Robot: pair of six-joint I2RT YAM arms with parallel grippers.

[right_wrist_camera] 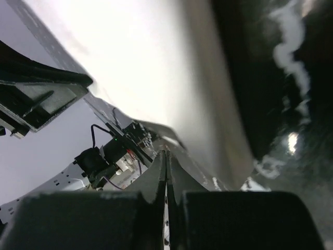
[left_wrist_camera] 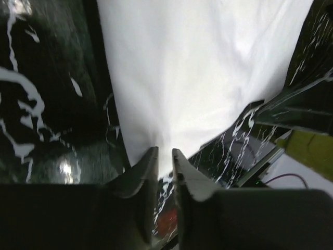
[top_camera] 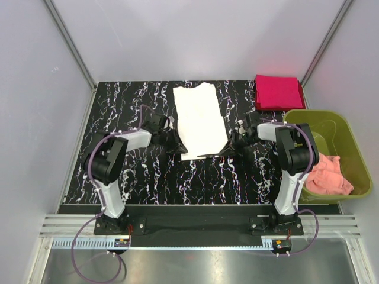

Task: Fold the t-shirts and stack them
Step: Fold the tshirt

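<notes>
Left gripper (top_camera: 176, 147) slightly open, right gripper (top_camera: 227, 151) pinches cream t-shirt (top_camera: 198, 118) — near corner.

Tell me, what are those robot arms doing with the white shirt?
They are folding laundry. The left gripper is slightly open, and the right gripper pinches a near corner of the white t-shirt, which lies as a long strip on the table. A red t-shirt sits folded at the far right corner. A pink cloth lies in the green bin.

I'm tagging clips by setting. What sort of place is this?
Probably a robot lab cell, not a home: plain grey panel walls on metal framing, left arm and right arm bolted to a base plate, a cream t-shirt spread on a marbled table.
</notes>
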